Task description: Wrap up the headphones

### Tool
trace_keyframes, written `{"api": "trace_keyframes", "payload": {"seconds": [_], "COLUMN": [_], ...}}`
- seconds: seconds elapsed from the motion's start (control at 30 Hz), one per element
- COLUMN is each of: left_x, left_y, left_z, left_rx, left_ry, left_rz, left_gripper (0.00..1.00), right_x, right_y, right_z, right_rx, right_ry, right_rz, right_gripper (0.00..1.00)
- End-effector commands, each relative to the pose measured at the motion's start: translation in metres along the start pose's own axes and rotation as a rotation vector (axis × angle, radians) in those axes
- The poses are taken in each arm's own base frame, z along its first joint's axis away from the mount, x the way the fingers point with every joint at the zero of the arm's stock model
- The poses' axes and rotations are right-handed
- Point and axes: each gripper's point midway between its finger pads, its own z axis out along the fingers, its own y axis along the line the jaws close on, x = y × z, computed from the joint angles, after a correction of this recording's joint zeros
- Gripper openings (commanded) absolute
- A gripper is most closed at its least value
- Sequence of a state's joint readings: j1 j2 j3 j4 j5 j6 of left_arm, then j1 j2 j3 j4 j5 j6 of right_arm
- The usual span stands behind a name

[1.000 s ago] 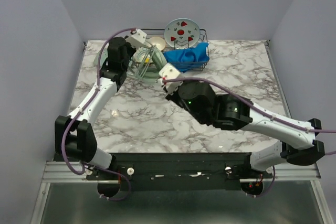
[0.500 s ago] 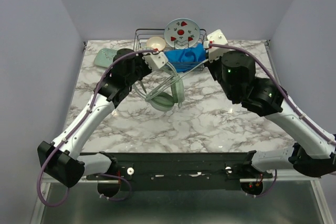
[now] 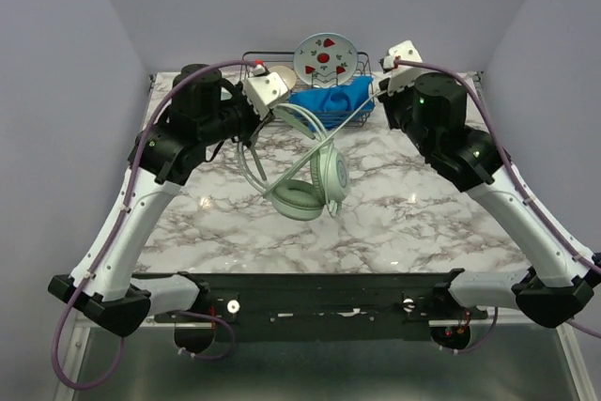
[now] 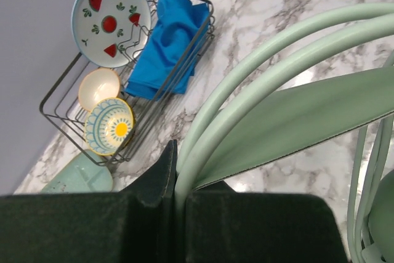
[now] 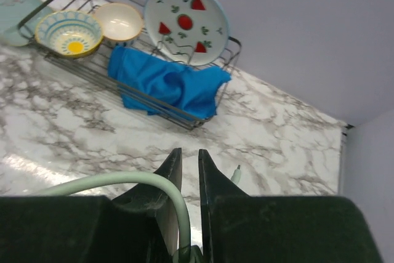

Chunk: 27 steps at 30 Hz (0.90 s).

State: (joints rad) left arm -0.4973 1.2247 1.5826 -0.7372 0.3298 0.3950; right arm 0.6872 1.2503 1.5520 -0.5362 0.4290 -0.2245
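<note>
Left gripper (image 4: pixel 175 158) is hoisting the headphones (image 3: pixel 299 199) by the headband (image 4: pixel 258 47), jaws clenched on it, and the ear cups (image 3: pixel 331 174) are dangling above the middle of the desk (image 3: pixel 423 223). At two o'clock from them, right gripper (image 5: pixel 189 159) is pinching the thin cable (image 5: pixel 117 180) near its plug end, jaws clamped on it. By my read the wrapping is already under way. Loops are showing round the headphones, so only part of the winding is left.
</note>
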Motion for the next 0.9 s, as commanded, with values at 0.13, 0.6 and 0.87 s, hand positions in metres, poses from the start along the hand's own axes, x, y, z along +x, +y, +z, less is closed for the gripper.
{"api": "trace_keyframes", "payload": {"seconds": [0.13,0.6,0.87], "left_x": [-0.100,-0.158,-0.165], "left_y": [-0.014,-0.004,0.007], "left_z": [-0.066,-0.091,-0.099], "left_rx": [0.049,0.044,-0.021], "left_ry": [-0.249,-0.396,-0.420], "left_rz": [-0.211,-0.311,-0.324], "left_gripper": [0.00,0.00,0.00], "right_x": [0.002,-0.027,0.008], "right_y": [0.126,0.198,0.211], "right_z": [0.014,0.022,0.034], "right_rx": [-0.614,-0.837,-0.831], "right_ry": [-0.165,-0.349,-0.292], "right_rz": [0.041,0.326,0.416], "right_gripper": [0.16,0.47,0.53]}}
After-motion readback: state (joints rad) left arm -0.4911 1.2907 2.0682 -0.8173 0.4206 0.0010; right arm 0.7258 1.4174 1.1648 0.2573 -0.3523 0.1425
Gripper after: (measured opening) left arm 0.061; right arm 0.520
